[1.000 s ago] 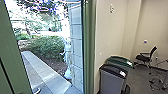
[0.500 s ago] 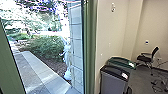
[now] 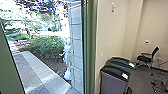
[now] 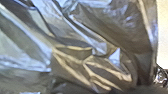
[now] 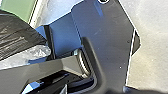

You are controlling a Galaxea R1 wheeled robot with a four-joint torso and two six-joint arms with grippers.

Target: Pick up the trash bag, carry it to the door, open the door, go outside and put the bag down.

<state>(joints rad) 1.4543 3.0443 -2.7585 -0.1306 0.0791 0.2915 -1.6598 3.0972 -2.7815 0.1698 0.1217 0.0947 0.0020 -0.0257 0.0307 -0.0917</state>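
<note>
Dark, glossy plastic trash bag (image 4: 75, 37) lies close to your left wrist camera, probably on the near side of the green upright doorpost (image 3: 90, 47). It is likely kept close to the robot so its loose bulk clears the opening. Whether either end effector is clenched on it or released, you cannot tell. Its thin film is creased into sharp, shiny folds, so expect it to sag and snag easily.

Just to the right of the doorpost, your grey bin with a black lid (image 3: 113, 80) and, behind it, the bin with a dark green lid (image 3: 121, 61) stand near the wall, presumably to leave the passage free; both look like smooth, rigid plastic. Through the opening, left of the doorpost, you have a flat, pale concrete path (image 3: 47, 72), then a dense, leafy shrub (image 3: 47, 47). Putting the bag down outside remains to be done.
</note>
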